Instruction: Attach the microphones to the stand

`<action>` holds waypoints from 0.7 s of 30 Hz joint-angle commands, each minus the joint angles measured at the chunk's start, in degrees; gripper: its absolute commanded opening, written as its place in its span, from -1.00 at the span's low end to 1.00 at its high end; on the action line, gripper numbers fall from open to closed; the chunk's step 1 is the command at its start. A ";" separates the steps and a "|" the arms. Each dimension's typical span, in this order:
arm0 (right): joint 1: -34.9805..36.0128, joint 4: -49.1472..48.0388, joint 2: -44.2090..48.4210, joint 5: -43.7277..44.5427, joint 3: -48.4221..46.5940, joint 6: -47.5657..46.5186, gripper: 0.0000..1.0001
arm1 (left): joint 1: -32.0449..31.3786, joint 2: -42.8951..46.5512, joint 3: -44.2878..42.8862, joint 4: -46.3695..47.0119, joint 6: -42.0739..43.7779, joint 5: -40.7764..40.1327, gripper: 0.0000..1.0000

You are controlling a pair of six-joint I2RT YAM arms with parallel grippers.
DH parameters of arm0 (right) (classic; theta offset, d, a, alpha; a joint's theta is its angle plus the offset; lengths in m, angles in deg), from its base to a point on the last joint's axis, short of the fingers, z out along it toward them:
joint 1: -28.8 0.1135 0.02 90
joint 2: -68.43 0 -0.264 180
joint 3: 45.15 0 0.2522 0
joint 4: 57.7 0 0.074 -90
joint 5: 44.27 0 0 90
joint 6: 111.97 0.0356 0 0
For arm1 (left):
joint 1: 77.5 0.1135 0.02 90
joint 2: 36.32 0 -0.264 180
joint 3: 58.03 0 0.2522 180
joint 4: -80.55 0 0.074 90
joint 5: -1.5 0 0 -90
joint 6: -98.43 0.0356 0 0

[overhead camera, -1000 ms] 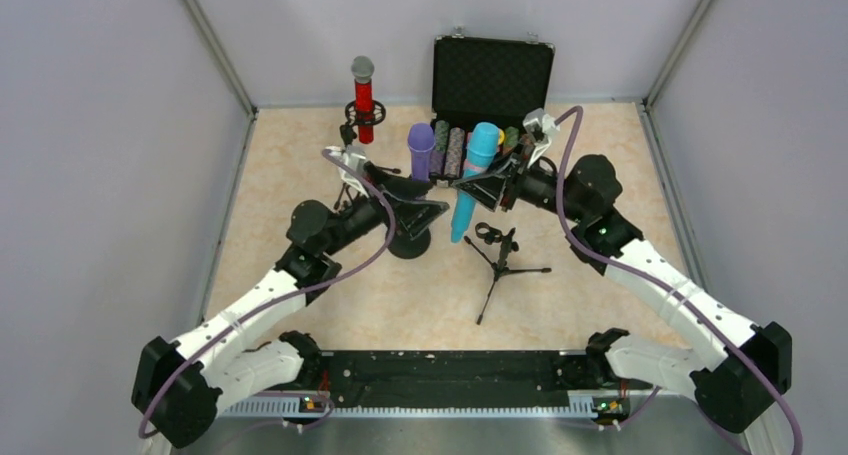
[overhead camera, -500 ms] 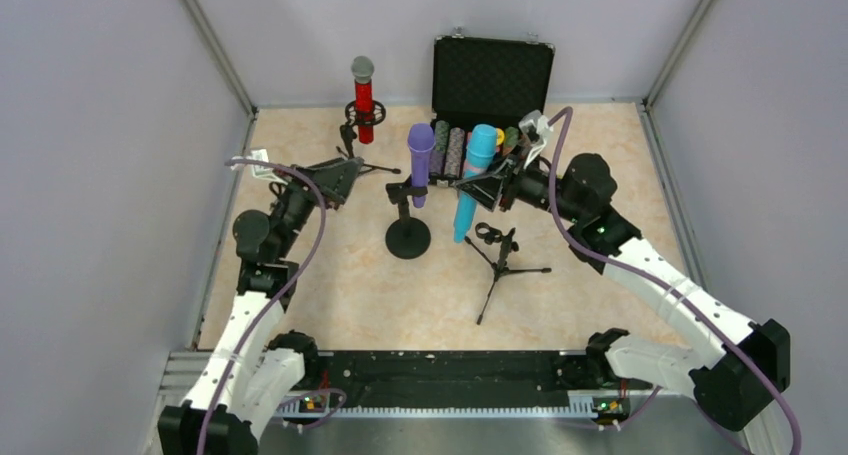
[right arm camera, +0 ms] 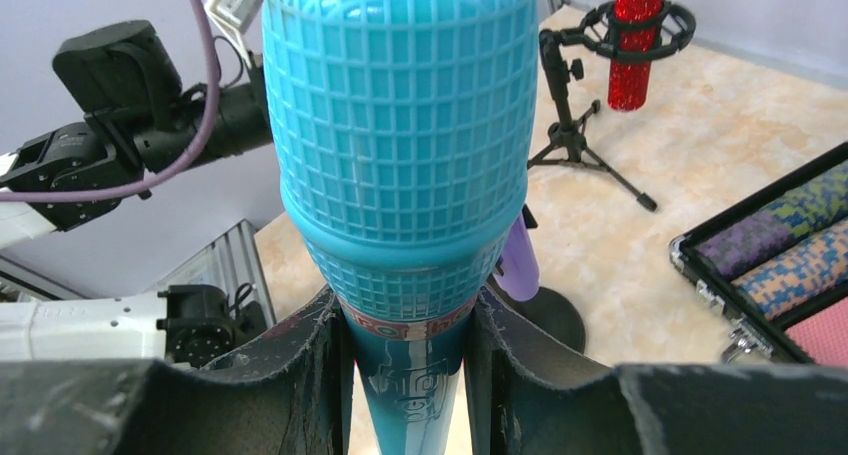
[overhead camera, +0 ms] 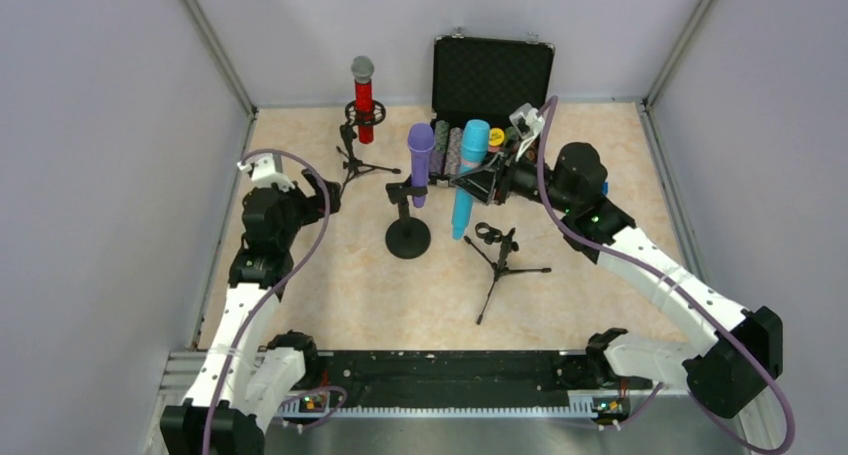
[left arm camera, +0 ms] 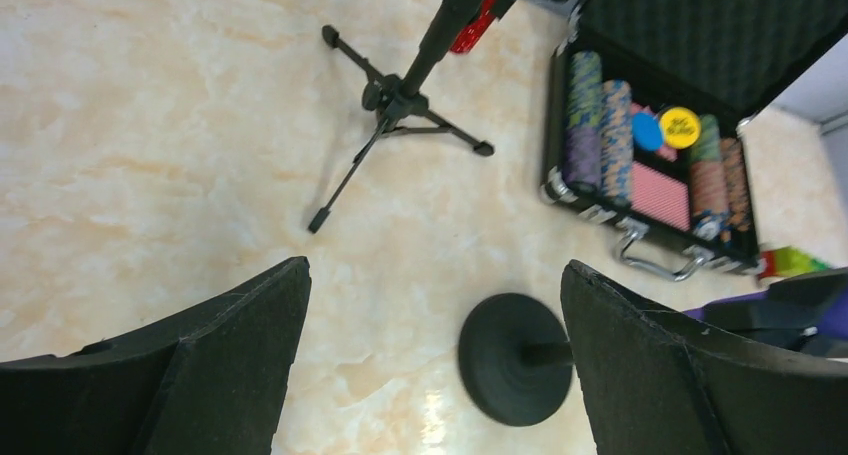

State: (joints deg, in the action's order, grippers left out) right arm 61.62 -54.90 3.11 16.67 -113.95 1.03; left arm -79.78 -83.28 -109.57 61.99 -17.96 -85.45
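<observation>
The right pincer (right arm camera: 405, 347) is clamped on the body of a turquoise plastic microphone with a grid-patterned head (right arm camera: 400, 125), gripping just below its pink band. It holds the microphone nearly upright over the middle of the marble-patterned bench (overhead camera: 400, 305). Close by, toward the near edge, stands a small empty black tripod stand (overhead camera: 497, 260). Just left of the turquoise microphone, an all-purple microphone (overhead camera: 420, 160) sits clipped in a black round-base stand (overhead camera: 408, 237). Toward the far left corner, a glittery red microphone with a silver mesh head (overhead camera: 363, 100) stands in a ring mount on a black tripod (overhead camera: 352, 160). An open black case of poker chips (overhead camera: 492, 75) sits at the far edge. The left pincer (left arm camera: 435, 270) hangs near the left edge, spread wide, holding nothing.
</observation>
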 commanded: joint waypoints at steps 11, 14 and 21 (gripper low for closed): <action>-0.41 4.92 4.36 9.18 -5.14 -10.40 -1.00 | 0.05 -3.51 5.06 4.31 22.13 16.78 0.98; -0.43 5.49 4.99 9.75 -4.27 -11.50 -1.00 | -0.34 -3.62 5.61 5.94 23.31 18.02 0.98; -0.41 6.23 6.17 11.55 -1.88 -14.37 -1.00 | -1.25 -4.21 5.97 5.15 24.18 18.56 0.98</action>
State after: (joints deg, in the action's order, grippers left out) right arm 61.62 -47.60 7.25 26.22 -116.29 -10.29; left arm -80.41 -87.13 -104.00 63.89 4.20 -68.93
